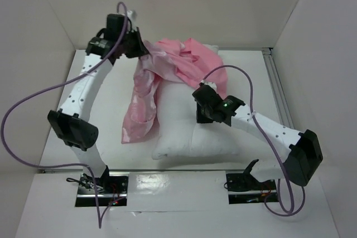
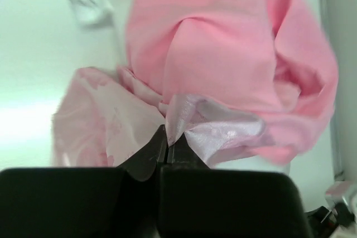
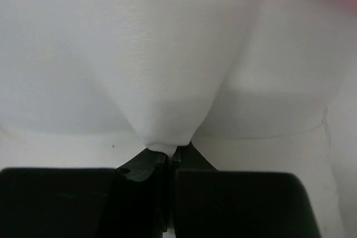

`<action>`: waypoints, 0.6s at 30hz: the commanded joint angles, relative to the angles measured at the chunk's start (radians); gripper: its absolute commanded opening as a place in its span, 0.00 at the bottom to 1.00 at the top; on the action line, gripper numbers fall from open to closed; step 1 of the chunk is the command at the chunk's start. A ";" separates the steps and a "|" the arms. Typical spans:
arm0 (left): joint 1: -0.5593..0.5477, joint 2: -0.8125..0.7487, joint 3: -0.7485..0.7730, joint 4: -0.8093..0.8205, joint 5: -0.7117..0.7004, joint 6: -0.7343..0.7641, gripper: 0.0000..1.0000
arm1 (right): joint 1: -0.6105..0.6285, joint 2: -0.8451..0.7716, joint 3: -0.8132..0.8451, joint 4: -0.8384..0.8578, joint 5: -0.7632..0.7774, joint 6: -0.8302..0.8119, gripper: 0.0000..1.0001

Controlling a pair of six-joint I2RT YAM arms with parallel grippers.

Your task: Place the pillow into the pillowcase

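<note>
The white pillow lies in the middle of the table, its far end under the crumpled pink pillowcase. A strip of the pillowcase hangs down along the pillow's left side. My left gripper is shut on an edge of the pillowcase at the far left, holding it up; its jaws pinch a shiny fold. My right gripper is shut on a pinch of the pillow's fabric, pulling it into a cone at the pillow's right side.
White walls enclose the table on the left, back and right. A metal rail runs along the table's right edge. Purple cables loop from both arms. A small white scrap lies on the table beyond the pillowcase.
</note>
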 commanded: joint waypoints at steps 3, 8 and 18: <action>0.123 -0.140 0.140 0.075 0.042 -0.038 0.00 | -0.275 0.030 0.137 -0.086 0.207 0.023 0.00; 0.235 -0.105 0.230 0.084 0.148 -0.071 0.00 | -0.532 -0.016 0.383 -0.086 0.259 -0.123 0.00; 0.315 -0.103 0.165 0.127 0.301 -0.105 0.00 | -0.632 -0.139 0.167 -0.090 0.137 -0.219 0.00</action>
